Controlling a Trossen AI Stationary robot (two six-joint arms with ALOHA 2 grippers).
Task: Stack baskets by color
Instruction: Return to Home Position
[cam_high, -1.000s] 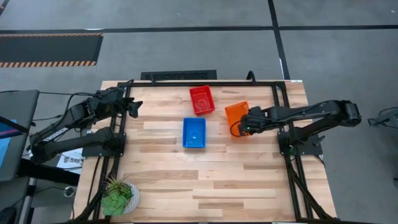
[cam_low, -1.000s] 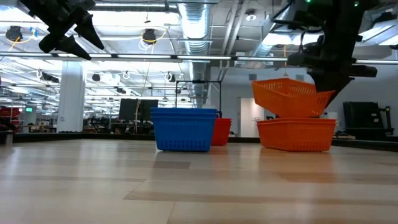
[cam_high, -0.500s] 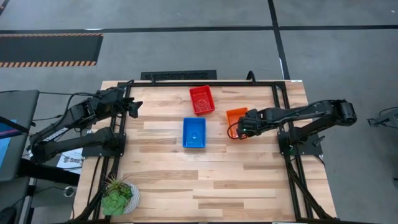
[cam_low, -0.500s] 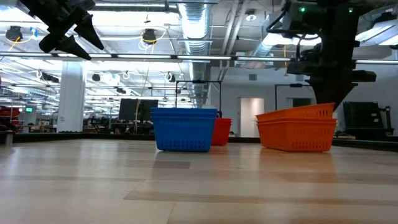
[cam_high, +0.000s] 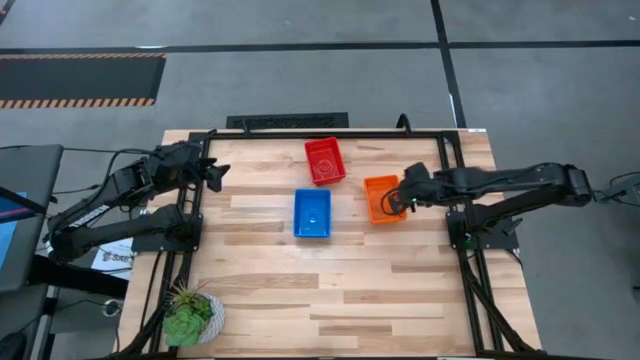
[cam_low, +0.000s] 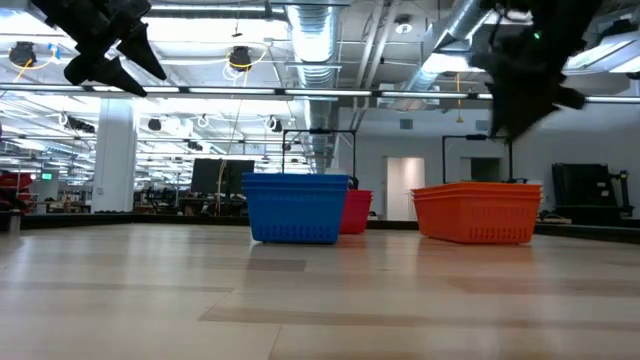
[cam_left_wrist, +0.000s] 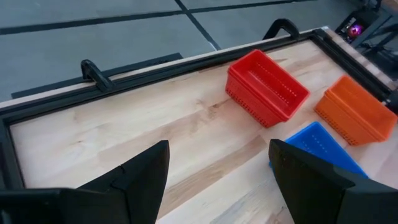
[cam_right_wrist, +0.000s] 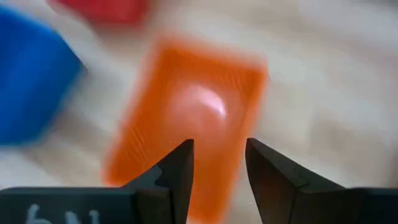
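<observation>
Nested orange baskets stand on the table right of centre; the low view shows their stacked rims. My right gripper hangs open just above them, with nothing between its fingers. A blue basket sits at the table's middle, and a red basket stands on the table toward the far edge. My left gripper is open and held high over the table's far left corner.
A green potted plant stands at the near left corner. A black frame rail runs along the table's far edge. Bare wood fills the near half of the table.
My right gripper has lowered the tilted orange basket into the orange one below it, let go, then risen a little above them. The upper basket now sits level, nested in the lower one.
</observation>
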